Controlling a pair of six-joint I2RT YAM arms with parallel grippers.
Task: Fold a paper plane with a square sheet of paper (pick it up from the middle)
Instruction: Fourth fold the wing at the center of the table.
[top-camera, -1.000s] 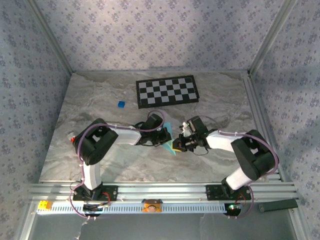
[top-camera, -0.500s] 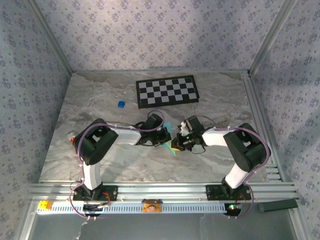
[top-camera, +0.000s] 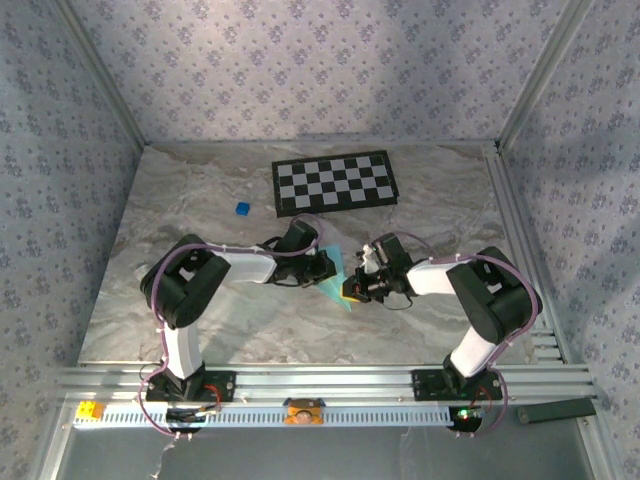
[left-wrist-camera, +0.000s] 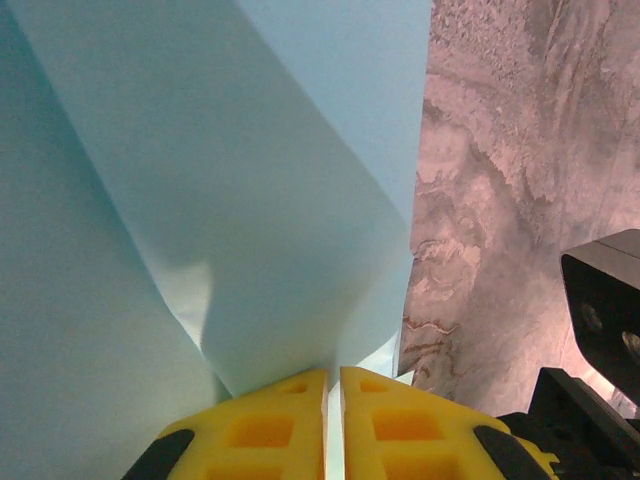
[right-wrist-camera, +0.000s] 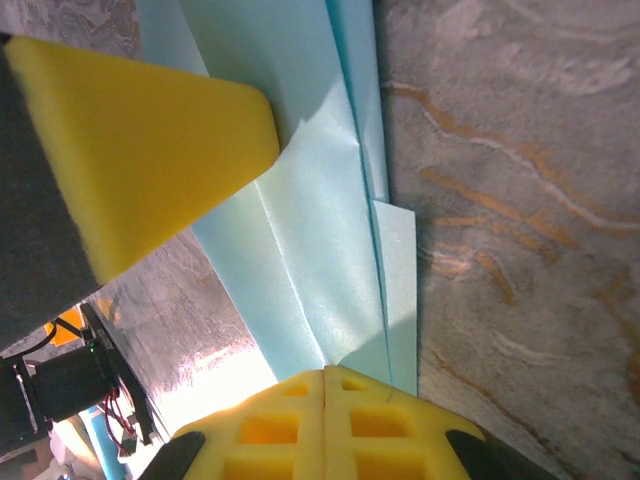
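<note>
Thin light-blue paper sheet held at the middle of the grey marble table
Left claw and right claw are each closed on it; some layered creases are made, the slim dart shape seems not finished yet

B&w checkerboard flat on far side of marble table, small blue cube nr its left.

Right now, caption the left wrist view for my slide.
Left claw shut on folded light-blue paper over the marble table.
</note>
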